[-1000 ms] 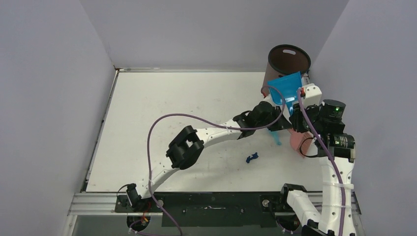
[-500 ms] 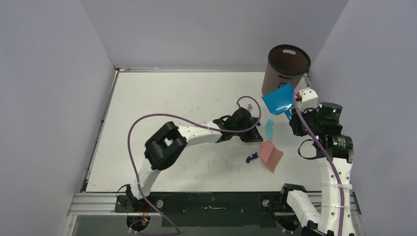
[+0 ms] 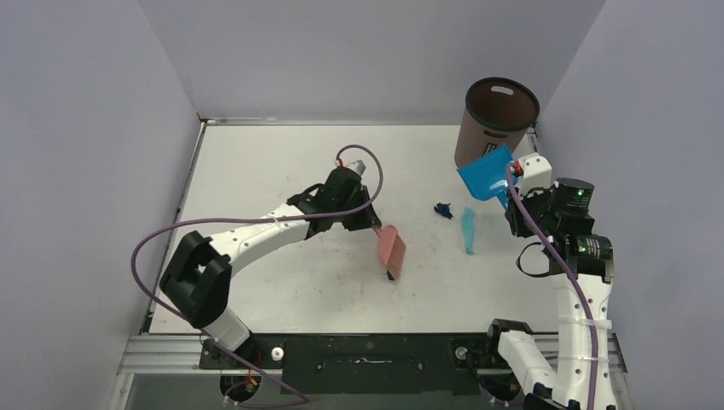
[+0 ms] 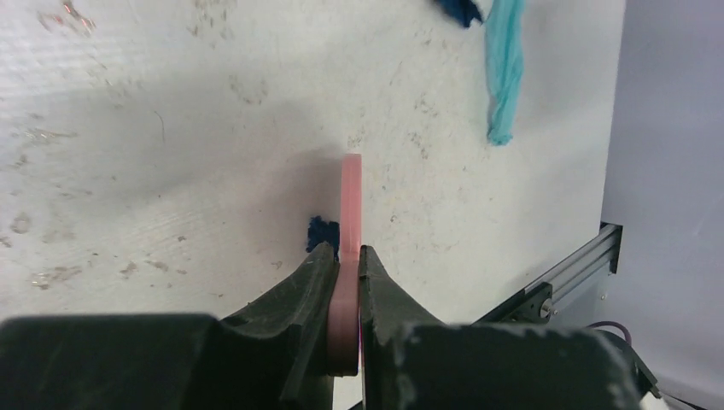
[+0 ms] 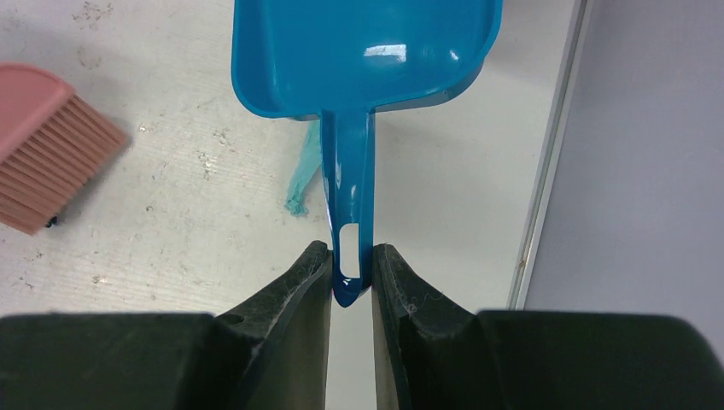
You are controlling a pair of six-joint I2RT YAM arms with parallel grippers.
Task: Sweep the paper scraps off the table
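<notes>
The left hand [image 4: 346, 278] is clenched on the handle of the brush [image 3: 392, 249], whose head stands near the middle of the worktop [image 3: 273, 162], a little toward the near edge. A dark scrap [image 4: 322, 232] lies just beside the bristles. Toward the right edge lie a second scrap [image 3: 442, 209] and a light-blue strip [image 3: 468, 229], close together, between the brush and the dustpan [image 3: 485, 175]. The right hand [image 5: 352, 272] grasps the dustpan by the tip of its handle and holds it by the bin [image 3: 500, 111] at the far right corner. The pan looks raised off the worktop, though I cannot tell for sure.

The step in hand seems to be gathering the scraps toward the pan. To do it well, set the bristles down on the side of the dark scrap away from the pan and press lightly, so the scrap is pushed rather than skipped over. Draw the brush in one steady stroke toward the right edge, collecting the second scrap and the strip on the way. The pan's lip should lie flat on the worktop just beyond the strip, facing the stroke. Go slowly, since the paper probably flicks aside easily.
</notes>
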